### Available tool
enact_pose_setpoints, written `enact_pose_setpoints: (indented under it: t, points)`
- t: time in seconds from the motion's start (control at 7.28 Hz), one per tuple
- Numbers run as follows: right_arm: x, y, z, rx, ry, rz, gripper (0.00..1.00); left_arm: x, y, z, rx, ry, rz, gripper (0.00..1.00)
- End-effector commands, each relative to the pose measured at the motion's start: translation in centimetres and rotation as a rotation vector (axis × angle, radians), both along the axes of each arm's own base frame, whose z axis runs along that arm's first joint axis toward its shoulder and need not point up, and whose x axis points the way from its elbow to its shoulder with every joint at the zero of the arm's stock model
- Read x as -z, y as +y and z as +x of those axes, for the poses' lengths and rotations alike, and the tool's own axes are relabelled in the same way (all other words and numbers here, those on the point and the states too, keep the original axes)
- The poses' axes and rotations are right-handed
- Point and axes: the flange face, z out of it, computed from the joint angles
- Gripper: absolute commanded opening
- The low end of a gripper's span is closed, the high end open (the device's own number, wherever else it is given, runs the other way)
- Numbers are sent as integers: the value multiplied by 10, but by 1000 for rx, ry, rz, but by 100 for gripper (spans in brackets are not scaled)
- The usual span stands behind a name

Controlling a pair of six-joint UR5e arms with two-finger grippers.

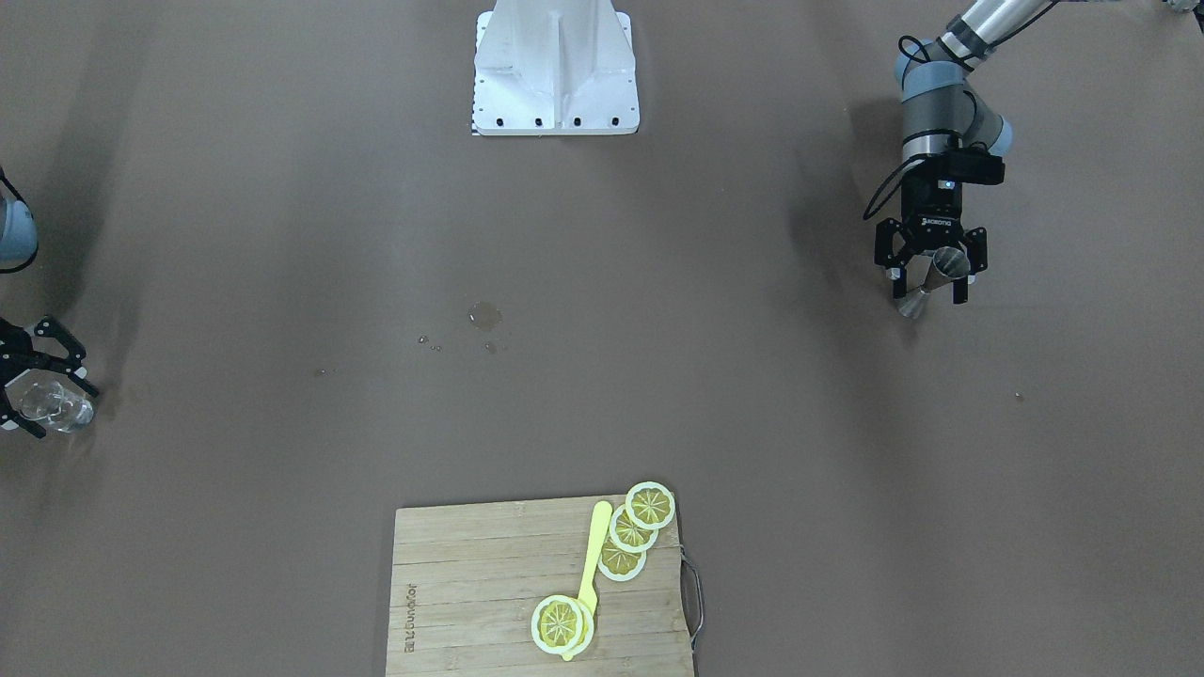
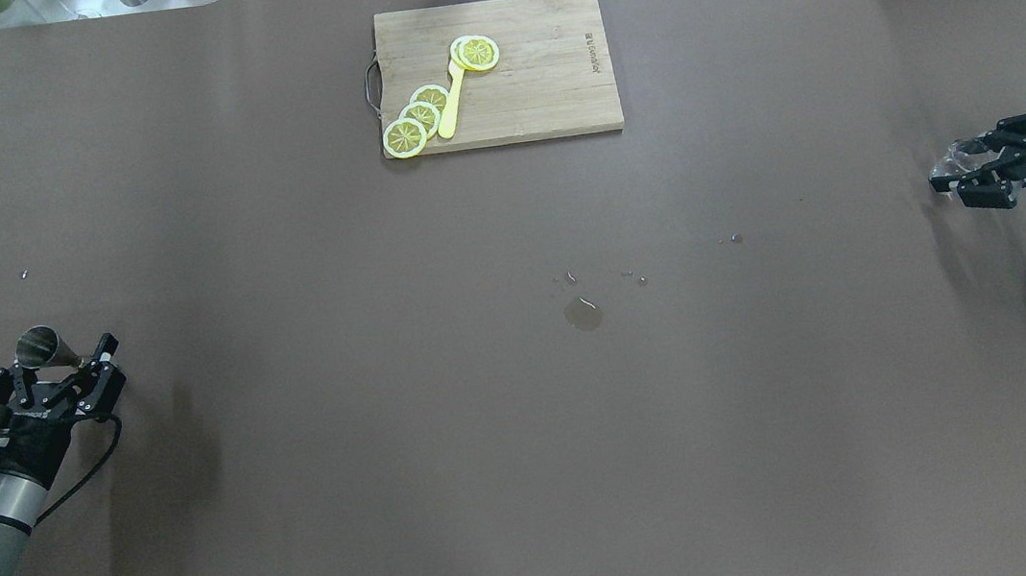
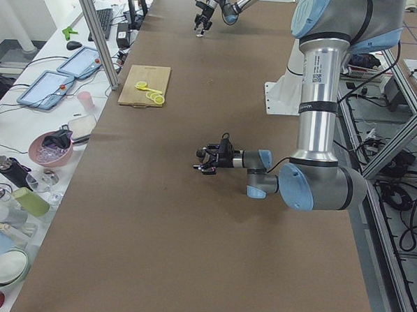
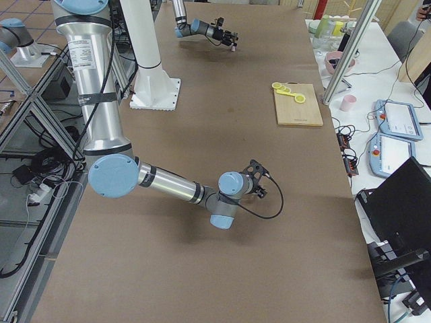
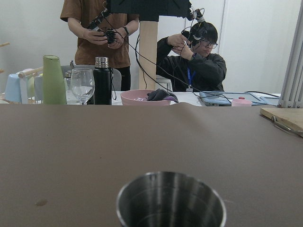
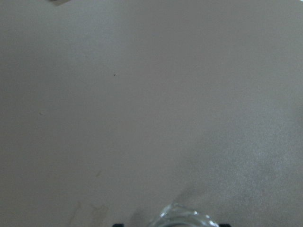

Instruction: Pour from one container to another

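My left gripper (image 2: 65,360) lies level near the table's left end, open around the dark metal jigger (image 2: 48,347). The jigger stands mouth-up between the fingers, and its round rim (image 5: 171,198) fills the bottom of the left wrist view. In the front-facing view the same jigger (image 1: 933,280) sits inside that gripper (image 1: 929,284). At the opposite end my right gripper (image 2: 959,169) is closing around the small clear glass cup (image 2: 954,160), also seen as the cup (image 1: 56,406). Only the cup's rim (image 6: 187,218) shows in the right wrist view, over bare table.
A wooden cutting board (image 2: 547,81) with lemon slices (image 2: 417,120) and a yellow utensil (image 2: 451,102) lies at the far middle edge. A small puddle (image 2: 583,314) with droplets marks the table centre. The white robot base (image 1: 555,70) stands at the near edge.
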Motion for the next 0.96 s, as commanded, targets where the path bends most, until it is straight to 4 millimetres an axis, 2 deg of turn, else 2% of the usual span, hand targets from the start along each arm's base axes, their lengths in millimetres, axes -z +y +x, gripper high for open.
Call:
enact_pose_setpoints:
  t: [0.0,0.41,0.69,0.82]
  points:
    - [0,0,1,-3,0,-1,71,-3,0,0,1,-5,-1,89]
    - [0,-2,7,-13,-2,3,58,-5,1,0,8,-10,0,89]
    - [1,-2,7,-13,-4,6,32,-7,2,0,7,-13,-1,87]
    - [1,-2,7,-12,-4,6,14,-7,3,1,4,-13,-1,71]
